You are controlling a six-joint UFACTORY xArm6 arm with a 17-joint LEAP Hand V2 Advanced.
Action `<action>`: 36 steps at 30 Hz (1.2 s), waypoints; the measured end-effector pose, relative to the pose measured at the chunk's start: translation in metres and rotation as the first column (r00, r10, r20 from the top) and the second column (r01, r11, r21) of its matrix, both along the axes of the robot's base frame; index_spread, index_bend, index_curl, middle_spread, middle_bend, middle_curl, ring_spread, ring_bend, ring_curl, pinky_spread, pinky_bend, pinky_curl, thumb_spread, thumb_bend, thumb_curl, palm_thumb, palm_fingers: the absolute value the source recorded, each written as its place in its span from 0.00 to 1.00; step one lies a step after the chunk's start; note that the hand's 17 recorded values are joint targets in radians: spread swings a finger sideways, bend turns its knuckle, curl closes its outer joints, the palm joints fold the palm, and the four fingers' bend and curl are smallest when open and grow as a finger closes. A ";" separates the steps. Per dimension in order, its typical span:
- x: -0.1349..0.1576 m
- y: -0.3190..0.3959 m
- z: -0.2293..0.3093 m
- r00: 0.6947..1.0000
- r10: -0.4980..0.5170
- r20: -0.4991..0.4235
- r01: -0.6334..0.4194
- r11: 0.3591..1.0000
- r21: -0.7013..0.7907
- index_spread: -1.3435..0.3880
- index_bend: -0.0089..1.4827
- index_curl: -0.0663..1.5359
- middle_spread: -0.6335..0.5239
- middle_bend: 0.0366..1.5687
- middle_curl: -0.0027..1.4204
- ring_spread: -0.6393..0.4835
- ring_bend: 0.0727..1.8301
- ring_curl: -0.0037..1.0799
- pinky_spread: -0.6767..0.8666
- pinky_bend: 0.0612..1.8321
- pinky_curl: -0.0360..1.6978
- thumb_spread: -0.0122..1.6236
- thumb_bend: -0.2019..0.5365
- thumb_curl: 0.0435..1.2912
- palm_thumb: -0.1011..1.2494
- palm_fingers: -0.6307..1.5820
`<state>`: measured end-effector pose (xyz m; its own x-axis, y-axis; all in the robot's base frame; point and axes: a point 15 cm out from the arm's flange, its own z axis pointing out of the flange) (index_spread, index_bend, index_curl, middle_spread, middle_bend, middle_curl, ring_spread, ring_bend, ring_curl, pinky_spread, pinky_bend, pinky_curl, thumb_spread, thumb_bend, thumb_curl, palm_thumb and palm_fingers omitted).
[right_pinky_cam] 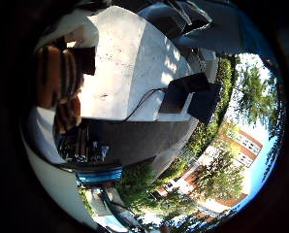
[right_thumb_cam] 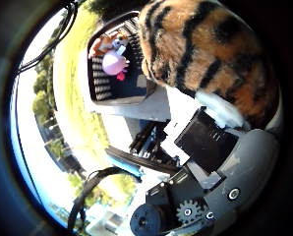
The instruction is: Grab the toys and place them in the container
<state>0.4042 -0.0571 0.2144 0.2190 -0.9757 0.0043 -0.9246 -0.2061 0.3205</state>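
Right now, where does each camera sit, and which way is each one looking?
Little finger side palm view: on the palm, facing across a white table toward trees and buildings; no hand parts clearly show.
Thumb side palm view: on the palm, facing the black basket holding a pink toy; the hand fills its lower part.
Both show the striped tiger plush close against the palm.

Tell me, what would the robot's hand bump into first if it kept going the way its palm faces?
Probably the striped tiger plush. It fills much of the thumb-side view, so it sits right against the hand. The black basket with two small toys lies farther off, though depth is hard to judge.
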 end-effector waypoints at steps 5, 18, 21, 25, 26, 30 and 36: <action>-0.010 0.075 0.054 0.992 0.116 0.052 -0.119 0.990 0.080 0.20 0.48 0.03 0.38 0.72 0.74 0.50 0.75 0.72 0.56 0.73 0.56 0.70 0.26 0.55 0.79 0.72; 0.031 0.220 0.038 0.973 0.228 0.048 -0.232 0.958 0.166 0.13 0.52 0.03 0.38 0.72 0.77 0.50 0.77 0.73 0.55 0.75 0.58 0.70 0.26 0.59 0.79 0.71; 0.047 0.237 0.008 0.974 0.226 0.028 -0.228 0.961 0.159 0.12 0.52 0.03 0.38 0.73 0.77 0.49 0.77 0.74 0.55 0.75 0.58 0.70 0.25 0.60 0.78 0.71; 0.067 0.252 -0.029 0.979 0.202 0.026 -0.203 0.968 0.145 0.12 0.55 0.04 0.38 0.71 0.77 0.51 0.75 0.73 0.55 0.73 0.58 0.71 0.23 0.57 0.73 0.69; 0.069 0.253 -0.037 0.980 0.200 0.021 -0.201 0.969 0.143 0.16 0.59 0.06 0.39 0.67 0.75 0.54 0.72 0.70 0.56 0.70 0.57 0.72 0.22 0.54 0.71 0.71; 0.071 0.254 -0.064 0.979 0.202 -0.026 -0.197 0.971 0.136 0.36 0.65 0.12 0.42 0.44 0.64 0.65 0.59 0.64 0.61 0.62 0.55 0.73 0.22 0.46 0.66 0.49; 0.072 0.247 -0.108 0.972 0.201 -0.119 -0.185 0.974 0.128 0.52 0.47 0.11 0.54 0.15 0.43 0.79 0.35 0.41 0.69 0.46 0.43 0.72 0.23 0.38 0.64 0.20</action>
<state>0.4765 0.1899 0.1066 0.3945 -0.9071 -0.1468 -0.8156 -0.4192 0.3989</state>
